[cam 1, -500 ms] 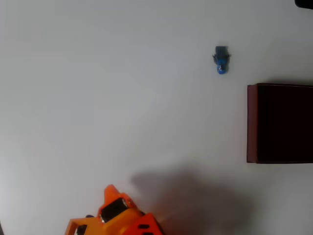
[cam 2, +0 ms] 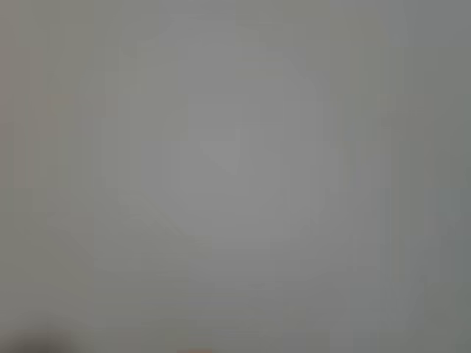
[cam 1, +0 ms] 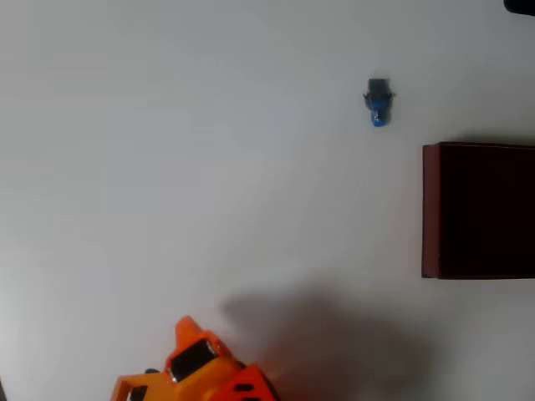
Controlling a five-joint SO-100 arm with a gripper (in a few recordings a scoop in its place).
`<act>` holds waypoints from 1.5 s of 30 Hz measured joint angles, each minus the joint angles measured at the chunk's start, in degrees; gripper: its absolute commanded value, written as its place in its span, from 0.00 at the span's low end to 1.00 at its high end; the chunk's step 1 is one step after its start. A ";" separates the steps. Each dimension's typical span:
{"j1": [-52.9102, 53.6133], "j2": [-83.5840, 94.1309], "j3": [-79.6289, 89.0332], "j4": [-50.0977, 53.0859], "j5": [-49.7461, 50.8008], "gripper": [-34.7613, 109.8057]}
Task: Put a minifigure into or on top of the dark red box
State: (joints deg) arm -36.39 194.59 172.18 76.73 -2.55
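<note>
In the overhead view the minifigure [cam 1: 378, 102] lies on the white table at the upper right, bright blue with its dark end pointing up. The dark red box [cam 1: 430, 209] stands below and right of it at the right edge, open, with a near-black inside and cut off by the frame. My orange arm [cam 1: 196, 368] enters at the bottom left, far from both. Its pointed tip, the gripper [cam 1: 185, 324], aims upward, and its jaws cannot be made out. The wrist view is a blurred grey surface.
The white table [cam 1: 167, 167] spreads between the arm and the two objects. The arm's shadow [cam 1: 326, 342] falls on the table right of the arm. A dark object [cam 1: 522, 5] pokes in at the top right corner.
The arm's tip has not moved. The minifigure and the box have not moved.
</note>
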 measured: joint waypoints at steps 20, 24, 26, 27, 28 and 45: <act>3.25 -2.11 2.46 -9.32 18.02 0.26; 10.28 -2.64 2.20 -8.70 37.88 0.27; 14.33 -2.72 -1.05 -4.04 45.53 0.30; 16.70 -2.72 -3.08 -0.88 48.34 0.30; 19.60 -2.37 -5.01 2.37 50.80 0.31; 41.66 -70.05 -45.18 3.08 80.68 0.37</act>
State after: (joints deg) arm 5.27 124.54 127.00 79.80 78.13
